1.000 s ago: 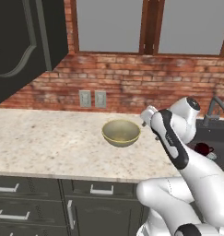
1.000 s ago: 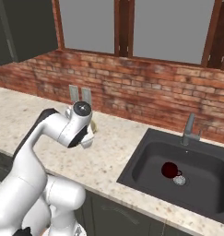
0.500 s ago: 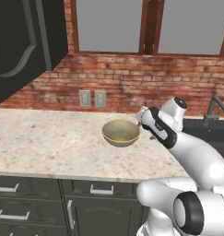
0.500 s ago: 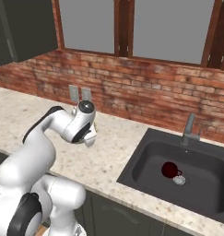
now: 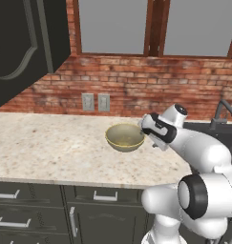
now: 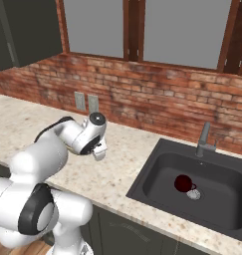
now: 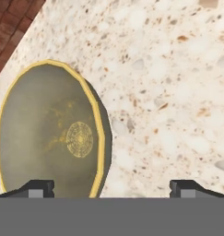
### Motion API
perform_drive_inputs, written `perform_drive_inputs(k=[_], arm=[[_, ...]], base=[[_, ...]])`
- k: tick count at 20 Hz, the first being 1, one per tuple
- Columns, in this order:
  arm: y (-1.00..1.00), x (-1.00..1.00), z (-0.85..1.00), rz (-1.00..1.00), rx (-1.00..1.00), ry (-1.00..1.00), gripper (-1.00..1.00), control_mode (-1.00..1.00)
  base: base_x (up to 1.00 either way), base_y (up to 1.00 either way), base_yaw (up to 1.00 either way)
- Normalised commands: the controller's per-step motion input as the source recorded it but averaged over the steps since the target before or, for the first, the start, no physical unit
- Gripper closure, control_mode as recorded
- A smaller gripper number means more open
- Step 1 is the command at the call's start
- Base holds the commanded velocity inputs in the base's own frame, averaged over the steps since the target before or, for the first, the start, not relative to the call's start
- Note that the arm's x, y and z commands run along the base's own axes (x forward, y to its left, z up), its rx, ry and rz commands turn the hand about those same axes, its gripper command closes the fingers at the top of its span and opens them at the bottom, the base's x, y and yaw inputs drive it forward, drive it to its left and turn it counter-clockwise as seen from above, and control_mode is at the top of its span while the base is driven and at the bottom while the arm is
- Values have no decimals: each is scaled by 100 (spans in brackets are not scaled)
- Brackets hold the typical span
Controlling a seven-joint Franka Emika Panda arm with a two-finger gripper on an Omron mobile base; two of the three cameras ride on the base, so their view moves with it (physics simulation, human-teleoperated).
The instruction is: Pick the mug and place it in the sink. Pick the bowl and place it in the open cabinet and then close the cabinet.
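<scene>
1. The claw stood wide open, its two fingertips far apart and nothing between them.
2. The bowl sat upright on the table, toward the back edge near the brick wall, with the claw just beside its right rim.
3. Seen from the hand, one fingertip lay over the bowl's inside, the other over bare table.
4. The mug lay in the sink, beside the drain.
</scene>
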Motion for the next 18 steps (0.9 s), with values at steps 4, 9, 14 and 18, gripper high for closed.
perform_drive_inputs(k=[4, 9, 14, 18], arm=[[3, 34, -12, 0, 1, -1, -100, -100], [0, 35, -15, 0, 2, 0, -100, -100], [0, 20, -29, 0, 2, 0, -100, -100], [3, 6, -33, 0, 0, 0, -100, -100]], base=[[0, 0, 0], [0, 0, 0], [0, 0, 0], [0, 0, 0]])
